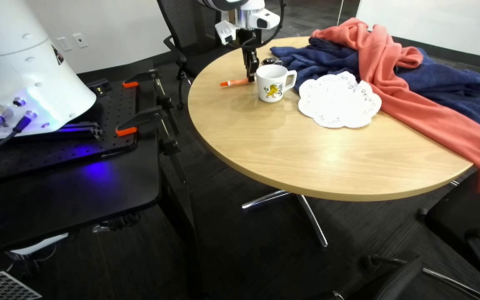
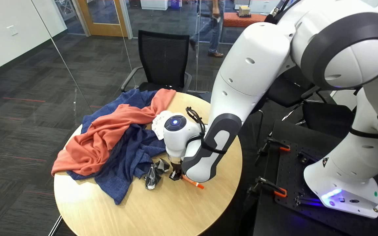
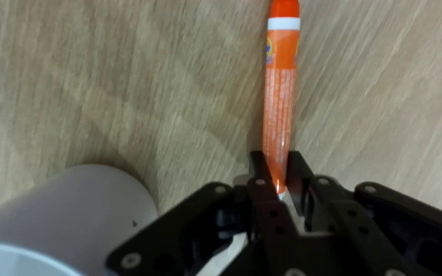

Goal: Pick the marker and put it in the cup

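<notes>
on the round wooden table (image 1: 290, 150) | claw (image 3: 276, 163) pinching orange marker (image 3: 280, 96) | pale wall (image 1: 111, 29), dark floor (image 2: 21, 134)

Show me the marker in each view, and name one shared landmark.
In an exterior view: marker, upper middle, left of the cup.
In an exterior view: marker, lower middle.
In the wrist view: marker, right of center, reaching the top edge.
Shared landmark: the end effector, at one end of the marker.

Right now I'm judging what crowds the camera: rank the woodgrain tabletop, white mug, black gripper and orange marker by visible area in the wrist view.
1. Woodgrain tabletop
2. Black gripper
3. White mug
4. Orange marker
</notes>
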